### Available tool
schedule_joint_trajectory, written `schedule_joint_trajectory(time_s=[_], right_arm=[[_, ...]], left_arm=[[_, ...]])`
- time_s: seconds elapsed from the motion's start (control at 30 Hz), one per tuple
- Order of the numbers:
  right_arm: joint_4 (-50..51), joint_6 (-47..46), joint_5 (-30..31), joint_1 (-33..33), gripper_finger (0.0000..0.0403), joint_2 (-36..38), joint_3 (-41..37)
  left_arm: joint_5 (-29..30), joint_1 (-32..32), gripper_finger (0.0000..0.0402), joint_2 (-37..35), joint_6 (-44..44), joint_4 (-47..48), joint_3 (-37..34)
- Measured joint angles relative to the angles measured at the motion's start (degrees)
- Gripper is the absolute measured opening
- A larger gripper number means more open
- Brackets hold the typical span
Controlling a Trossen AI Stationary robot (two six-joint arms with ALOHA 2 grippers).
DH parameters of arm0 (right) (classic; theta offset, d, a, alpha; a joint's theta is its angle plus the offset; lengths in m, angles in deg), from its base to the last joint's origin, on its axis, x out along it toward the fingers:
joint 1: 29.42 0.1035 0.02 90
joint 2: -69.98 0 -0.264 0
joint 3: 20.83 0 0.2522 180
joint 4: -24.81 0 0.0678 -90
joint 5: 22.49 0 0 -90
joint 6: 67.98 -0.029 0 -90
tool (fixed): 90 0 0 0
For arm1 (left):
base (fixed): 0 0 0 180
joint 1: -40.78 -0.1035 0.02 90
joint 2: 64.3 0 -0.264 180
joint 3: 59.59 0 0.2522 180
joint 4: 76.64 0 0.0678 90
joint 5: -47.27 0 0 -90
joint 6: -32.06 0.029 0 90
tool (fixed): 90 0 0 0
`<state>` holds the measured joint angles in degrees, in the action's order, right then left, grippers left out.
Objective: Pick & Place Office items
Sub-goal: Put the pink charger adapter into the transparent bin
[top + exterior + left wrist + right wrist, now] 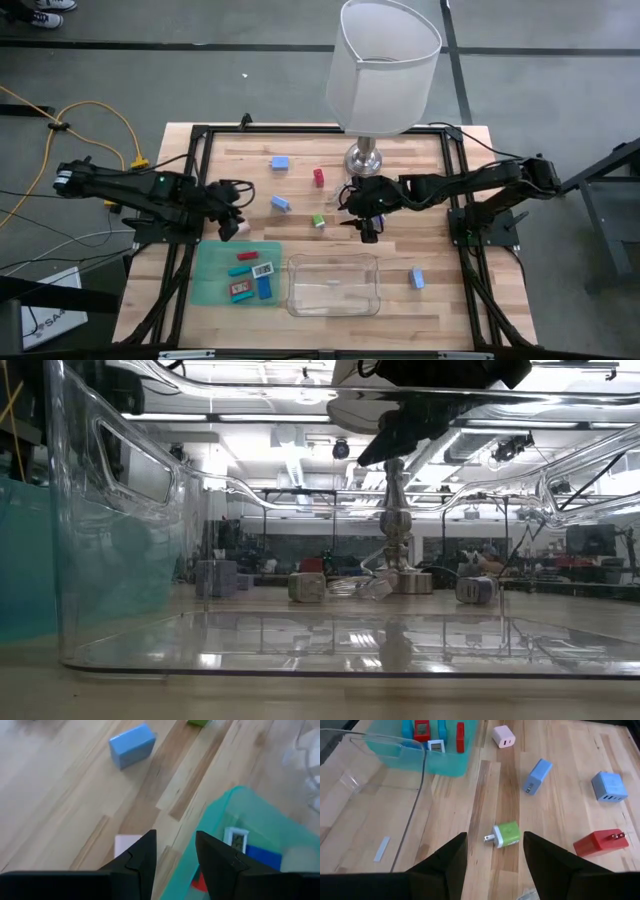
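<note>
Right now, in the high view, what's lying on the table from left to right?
Green tray with items → blue block → green charger → clear tray → blue piece.

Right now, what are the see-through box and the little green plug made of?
The clear rectangular bin looks like glossy hard plastic: you see the wooden table through it, and its walls reflect light. The small green plug block looks like smooth plastic with shiny metal prongs.

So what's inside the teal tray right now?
The teal tray holds a red piece, a white-framed piece, a blue stick and another red piece. Whether anything hides beneath them cannot be seen.
</note>
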<state>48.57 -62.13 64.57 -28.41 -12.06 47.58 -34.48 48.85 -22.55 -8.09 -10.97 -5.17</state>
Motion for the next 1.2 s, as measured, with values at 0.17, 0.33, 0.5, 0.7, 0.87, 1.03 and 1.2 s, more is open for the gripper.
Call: schedule_joint_trajectory(time_s=[0.17,0.33,0.5,0.7,0.87,1.03,1.2], right_arm=[[-0.01,0.0,0.0,0.0,0.018,0.0,0.0],[-0.02,0.0,0.0,0.0,0.018,0.0,0.0],[-0.02,0.0,0.0,0.0,0.018,0.0,0.0],[-0.02,0.0,0.0,0.0,0.018,0.0,0.0],[-0.04,0.0,0.0,0.0,0.018,0.0,0.0],[-0.04,0.0,0.0,0.0,0.018,0.0,0.0],[-0.04,0.0,0.0,0.0,0.018,0.0,0.0]], left_arm=[[0.45,0.0,0.0132,2.51,-0.34,3.03,0.0],[0.63,-0.04,0.0132,9.1,1.97,4.85,-0.08],[1.51,-0.76,0.0132,13.47,4.11,2.85,-0.06],[2.05,-2.96,0.0132,15.67,4.57,1.91,-0.08],[2.02,-4.44,0.0132,16.07,6.23,1.81,-0.08],[1.48,-5.31,0.0132,16.07,5.99,1.86,-0.1],[0.4,-5.57,0.0132,16.18,5.45,2.27,-0.12]])
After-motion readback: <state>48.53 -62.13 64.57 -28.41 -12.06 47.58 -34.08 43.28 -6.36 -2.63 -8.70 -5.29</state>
